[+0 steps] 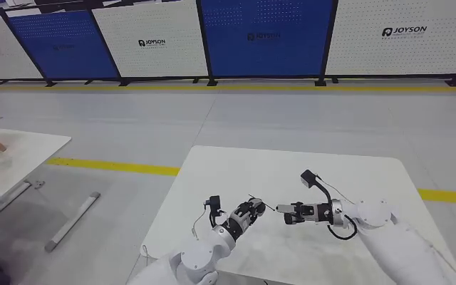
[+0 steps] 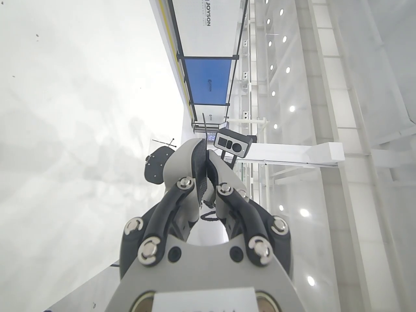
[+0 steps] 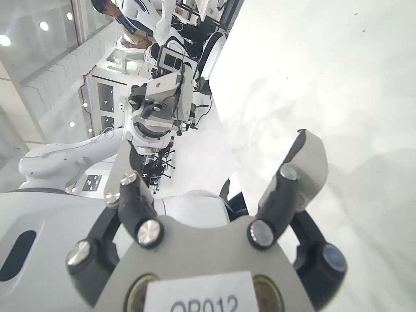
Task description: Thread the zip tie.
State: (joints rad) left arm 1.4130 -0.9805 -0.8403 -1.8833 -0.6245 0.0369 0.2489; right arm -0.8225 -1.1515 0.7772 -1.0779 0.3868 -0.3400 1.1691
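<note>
Hovering over white table (image 1: 285, 164): zip tie (image 2: 205, 129); grey floor (image 1: 142, 121).

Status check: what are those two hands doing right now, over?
Left hand shut on zip tie. Right hand open, empty, facing it above table. No obstruction seen.

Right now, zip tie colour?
Black; the zip tie shows best in the left wrist view.

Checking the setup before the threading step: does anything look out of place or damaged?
Nothing stands out. The left gripper is shut on the zip tie, whose thin black end sticks out past the fingertips. The right gripper is open and holds nothing, over the white table.
</note>
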